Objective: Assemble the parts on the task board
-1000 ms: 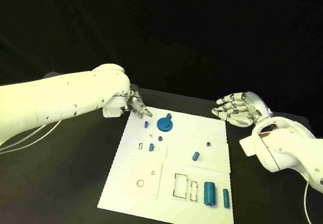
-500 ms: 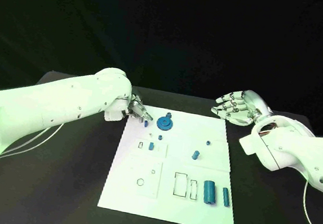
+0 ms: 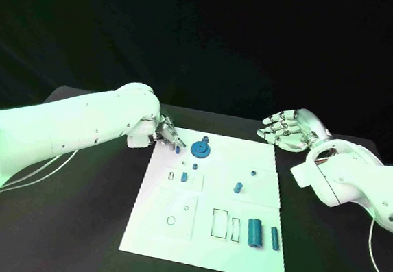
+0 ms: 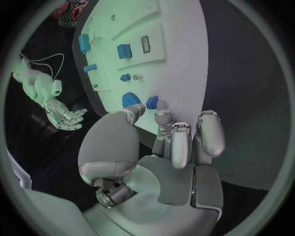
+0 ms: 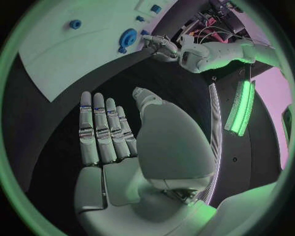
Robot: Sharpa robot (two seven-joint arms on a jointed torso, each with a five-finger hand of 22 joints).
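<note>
The white task board (image 3: 202, 248) lies in the middle of the black table. My left hand (image 3: 166, 133) hovers at its far left corner with its fingers apart and nothing in them. Its fingertips (image 4: 163, 116) reach down next to a small blue part (image 4: 152, 102), which lies beside a round blue gear-like part (image 3: 201, 152). I cannot tell whether they touch the small part. My right hand (image 3: 289, 131) is raised beyond the far right corner, flat, palm turned down and inward, and empty (image 5: 113, 142). Two blue cylinders (image 3: 254, 234) lie at the near right of the board.
Several small blue parts (image 3: 238, 188) stand in the board's middle, beside rectangular cut-outs (image 3: 219, 223) and a round hole (image 3: 170, 221). Black table (image 3: 75, 215) lies on both sides of the board. A thin cable (image 3: 36, 171) trails under the left arm.
My left hand has shifted slightly nearer and lower, toward the small blue part at the board's far left corner. The right hand and the parts have stayed put.
</note>
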